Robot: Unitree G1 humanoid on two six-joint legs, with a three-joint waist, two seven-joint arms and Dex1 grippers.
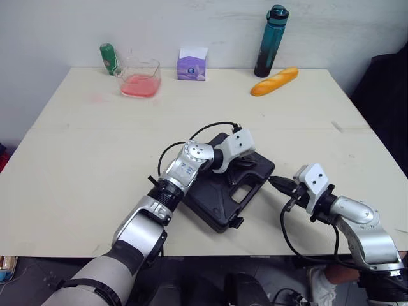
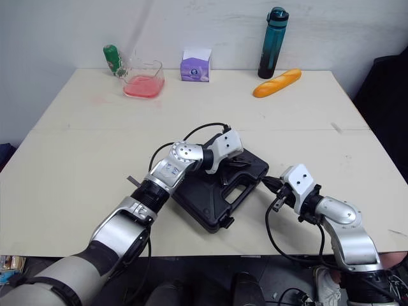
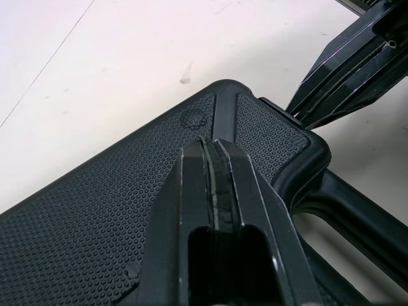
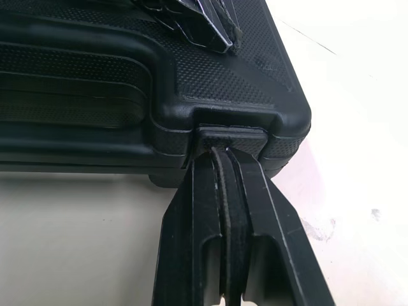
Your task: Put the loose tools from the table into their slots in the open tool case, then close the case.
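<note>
Case (image 1: pixel 217 204) lies closed, left gripper (image 3: pixel 213 143) (fingers together, empty) on top, right gripper (image 4: pixel 222 152) likewise pinched at latch (image 4: pixel 231 136).

Lab-like test room, plain white wall (image 1: pixel 191 25), beige table (image 1: pixel 83 146), mismatched props, bottle (image 1: pixel 271 41), baguette (image 1: pixel 274 81), tissue box (image 1: pixel 192 65)

Soft, even light is falling across the table (image 1: pixel 76 159), leaving only faint shadows beside the case (image 1: pixel 220 207) at lower centre. In the right wrist view, bare table is glaring white.
</note>
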